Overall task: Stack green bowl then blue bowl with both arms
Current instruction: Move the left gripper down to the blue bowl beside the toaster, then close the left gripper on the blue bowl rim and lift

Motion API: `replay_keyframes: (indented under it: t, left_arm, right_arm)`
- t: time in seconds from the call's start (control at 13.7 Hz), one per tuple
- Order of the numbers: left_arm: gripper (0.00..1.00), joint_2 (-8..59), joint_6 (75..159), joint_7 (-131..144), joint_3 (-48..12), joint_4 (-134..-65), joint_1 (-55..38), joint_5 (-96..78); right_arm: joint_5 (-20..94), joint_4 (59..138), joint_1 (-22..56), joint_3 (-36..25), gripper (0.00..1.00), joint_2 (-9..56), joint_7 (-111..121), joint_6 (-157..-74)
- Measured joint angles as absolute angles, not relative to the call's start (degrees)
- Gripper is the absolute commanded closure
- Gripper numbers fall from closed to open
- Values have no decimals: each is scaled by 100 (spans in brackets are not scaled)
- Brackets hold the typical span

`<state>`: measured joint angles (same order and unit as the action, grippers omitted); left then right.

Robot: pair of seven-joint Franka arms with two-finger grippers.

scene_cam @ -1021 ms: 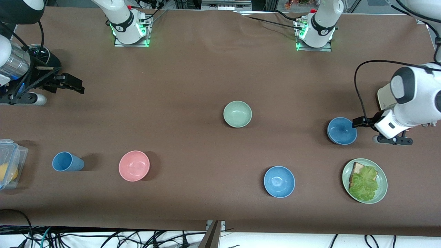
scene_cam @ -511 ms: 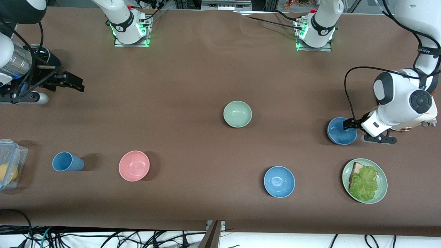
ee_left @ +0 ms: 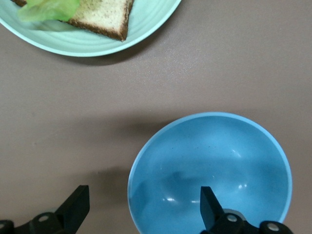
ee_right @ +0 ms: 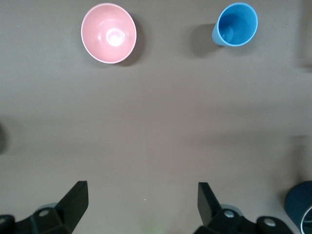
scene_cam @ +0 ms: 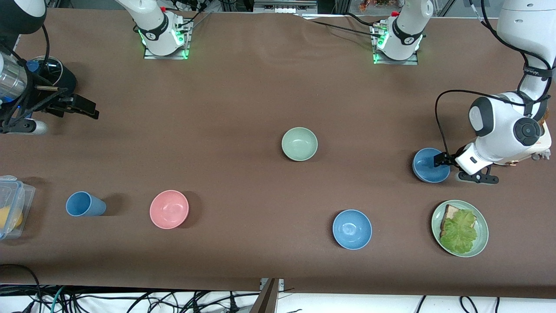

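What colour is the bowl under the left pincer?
Blue bowl, clearest in the left wrist view.

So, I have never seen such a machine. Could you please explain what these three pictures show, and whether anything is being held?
Two white robot arms work at a brown table. One picture looks down from a high camera facing them; the other two come from cameras on the arms' wrists.

On the table lie a green bowl, two blue bowls, a pink bowl, a blue cup and a plate with a lettuce sandwich.

The left gripper is open, one finger inside the duller blue bowl and one outside its rim. The right gripper waits open at its end. Nothing is held.
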<state>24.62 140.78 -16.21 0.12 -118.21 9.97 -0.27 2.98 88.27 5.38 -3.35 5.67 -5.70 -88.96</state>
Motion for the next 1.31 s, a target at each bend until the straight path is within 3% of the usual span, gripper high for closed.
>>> replay_keyframes:
  t: [0.22, 0.29, 0.44, 0.58, 1.31]
  left_arm:
    - [0, 2534, 14162, -1623, 10, -11821, 997, -27]
    - [7, 2544, 14166, -1623, 10, -11822, 998, -27]
    - [62, 2545, 14171, -1624, 10, -11822, 998, -27]
    - [100, 2545, 14171, -1624, 10, -11822, 999, -27]
    - [100, 2473, 14106, -1630, -8, -11814, 1020, -27]
  right_arm:
    - [306, 8812, 546, -328, 1, 567, -575, -9147]
    - [306, 8812, 559, -309, 1, 567, -575, -9207]
    - [298, 8812, 586, -288, 1, 569, -575, -9249]
    - [239, 8812, 587, -292, 1, 577, -575, -9254]
    - [184, 8812, 586, -296, 1, 583, -575, -9299]
